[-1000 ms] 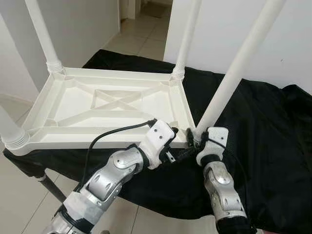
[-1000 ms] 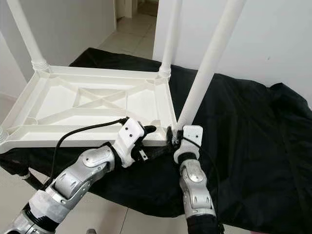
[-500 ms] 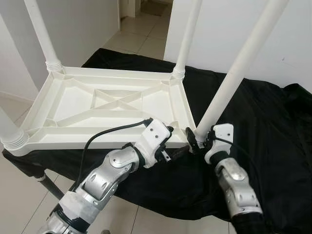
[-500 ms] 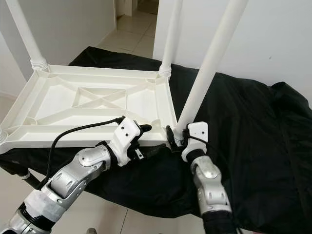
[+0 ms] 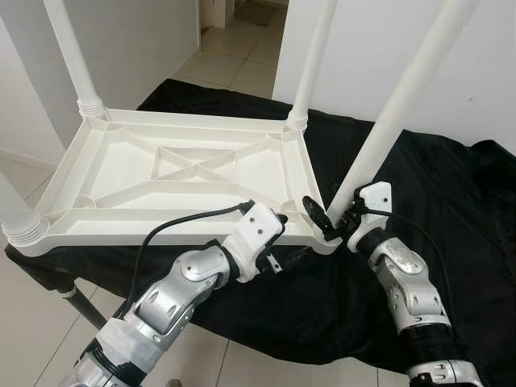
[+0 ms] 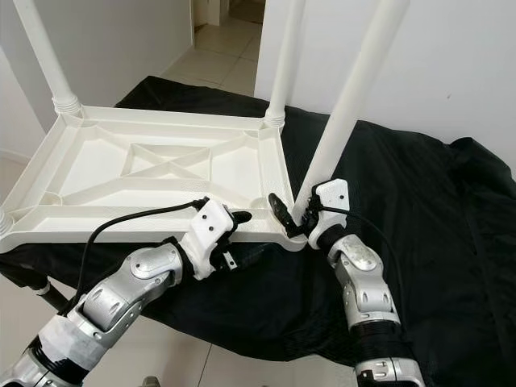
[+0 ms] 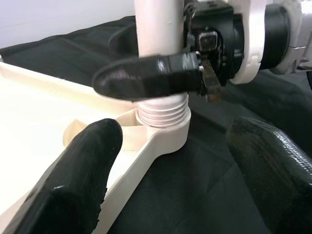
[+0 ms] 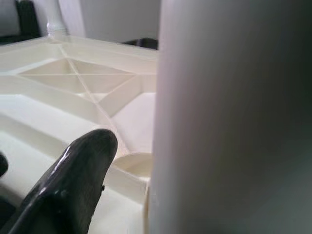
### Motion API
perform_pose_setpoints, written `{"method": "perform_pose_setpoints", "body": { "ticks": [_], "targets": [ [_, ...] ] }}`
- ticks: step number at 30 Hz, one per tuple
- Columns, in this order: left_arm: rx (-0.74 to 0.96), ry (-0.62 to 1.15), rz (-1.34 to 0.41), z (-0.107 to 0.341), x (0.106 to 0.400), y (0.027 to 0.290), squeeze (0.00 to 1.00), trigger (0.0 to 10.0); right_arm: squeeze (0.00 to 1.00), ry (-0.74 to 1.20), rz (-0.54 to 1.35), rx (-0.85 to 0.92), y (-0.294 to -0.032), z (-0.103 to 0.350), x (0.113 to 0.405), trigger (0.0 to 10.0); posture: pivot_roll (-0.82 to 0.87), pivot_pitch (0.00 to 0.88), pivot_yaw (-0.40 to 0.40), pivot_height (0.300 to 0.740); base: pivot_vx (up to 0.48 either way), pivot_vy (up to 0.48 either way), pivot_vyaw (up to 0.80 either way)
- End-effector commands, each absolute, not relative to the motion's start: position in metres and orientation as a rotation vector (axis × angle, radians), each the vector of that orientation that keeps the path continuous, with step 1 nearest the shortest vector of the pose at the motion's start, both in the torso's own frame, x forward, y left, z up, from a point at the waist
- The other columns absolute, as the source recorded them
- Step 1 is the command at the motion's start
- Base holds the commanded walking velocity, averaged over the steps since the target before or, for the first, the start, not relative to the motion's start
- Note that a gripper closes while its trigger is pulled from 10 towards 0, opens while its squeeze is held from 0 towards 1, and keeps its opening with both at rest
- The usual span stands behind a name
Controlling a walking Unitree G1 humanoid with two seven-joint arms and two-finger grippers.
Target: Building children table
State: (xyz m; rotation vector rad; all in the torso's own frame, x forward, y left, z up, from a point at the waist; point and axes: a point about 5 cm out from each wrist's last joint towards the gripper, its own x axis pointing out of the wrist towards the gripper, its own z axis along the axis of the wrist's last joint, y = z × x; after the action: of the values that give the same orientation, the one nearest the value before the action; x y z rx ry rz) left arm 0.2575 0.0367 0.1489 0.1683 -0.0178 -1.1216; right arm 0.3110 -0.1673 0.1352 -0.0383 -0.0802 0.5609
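White plastic tabletop (image 5: 181, 181) lying upside down on a bench (image 5: 451, 234) draped in black cloth, ribbed underside facing up, with tiled floor (image 5: 234, 68) beyond it at 12 o'clock.

Going left to right: at 9 o'clock a leg (image 5: 18, 222) stands in the near left corner socket. At 11 o'clock a second leg (image 5: 74, 56) rises from the far left corner. Near 12 o'clock a third leg (image 5: 310, 60) stands in the far right corner. All three look seated, their ridged collars meeting the sockets.

From 7 o'clock the left arm reaches in. The left gripper (image 7: 165, 165) hovers with fingers spread, released and holding nothing, just beside the near right corner of the tabletop.

Right of centre, at about 3 o'clock, the fourth leg (image 5: 403, 105) leans slightly as it rises from the near right corner socket. Its threaded end (image 7: 163, 109) is partly sunk in the socket, with several thread ridges showing above the rim. The right gripper (image 5: 332, 216) is open at this leg just above the threads.

Judging by this, the build is nearly finished: three legs are in, and the last one probably needs more turning until its threads disappear and it stands straight. The table would then need flipping upright.
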Motion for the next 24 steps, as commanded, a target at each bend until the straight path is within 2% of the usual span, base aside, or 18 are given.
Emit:
{"method": "perform_pose_setpoints", "body": {
  "ticks": [1,2,3,5,12,13,14,15,24],
  "targets": [
    [0.183,-0.010,-1.287,0.147,0.249,0.031,0.00,10.0,0.00,-0.063,0.589,-0.040,-0.166,0.132,0.312,7.3,0.01,0.000,-0.103,0.740,0.000,0.000,0.00],
    [0.183,-0.012,-1.288,0.148,0.250,0.031,0.00,10.0,0.00,-0.054,0.596,-0.045,-0.167,0.130,0.313,1.5,0.01,0.000,-0.102,0.740,0.000,0.000,0.00],
    [0.184,-0.014,-1.289,0.149,0.250,0.031,0.00,10.0,0.00,-0.049,0.596,-0.047,-0.168,0.129,0.314,0.3,0.01,0.000,-0.100,0.740,0.000,0.000,0.00],
    [0.184,-0.015,-1.289,0.149,0.250,0.031,0.00,10.0,0.00,-0.046,0.595,-0.047,-0.170,0.128,0.314,0.0,0.01,0.000,-0.098,0.740,0.000,0.000,0.00],
    [0.183,-0.015,-1.284,0.149,0.250,0.032,0.00,10.0,0.00,-0.024,0.535,-0.045,-0.179,0.123,0.315,0.0,0.01,0.000,-0.091,0.740,0.000,0.000,0.00],
    [0.182,-0.015,-1.284,0.149,0.250,0.032,0.00,10.0,0.00,-0.024,0.530,-0.041,-0.180,0.122,0.315,0.7,0.00,0.000,-0.089,0.740,0.000,0.000,0.00],
    [0.182,-0.015,-1.284,0.149,0.250,0.032,0.00,10.0,0.00,-0.024,0.530,-0.041,-0.180,0.122,0.315,0.7,0.00,0.000,-0.089,0.740,0.000,0.000,0.00],
    [0.182,-0.016,-1.285,0.150,0.250,0.031,0.00,10.0,0.00,-0.025,0.528,-0.042,-0.179,0.122,0.314,10.0,0.00,0.000,-0.089,0.740,0.000,0.000,0.00],
    [0.179,-0.020,-1.282,0.150,0.252,0.030,0.00,10.0,0.00,-0.025,0.407,-0.031,-0.179,0.123,0.313,10.0,0.00,0.000,-0.085,0.740,0.000,0.000,0.00]
  ]
}}
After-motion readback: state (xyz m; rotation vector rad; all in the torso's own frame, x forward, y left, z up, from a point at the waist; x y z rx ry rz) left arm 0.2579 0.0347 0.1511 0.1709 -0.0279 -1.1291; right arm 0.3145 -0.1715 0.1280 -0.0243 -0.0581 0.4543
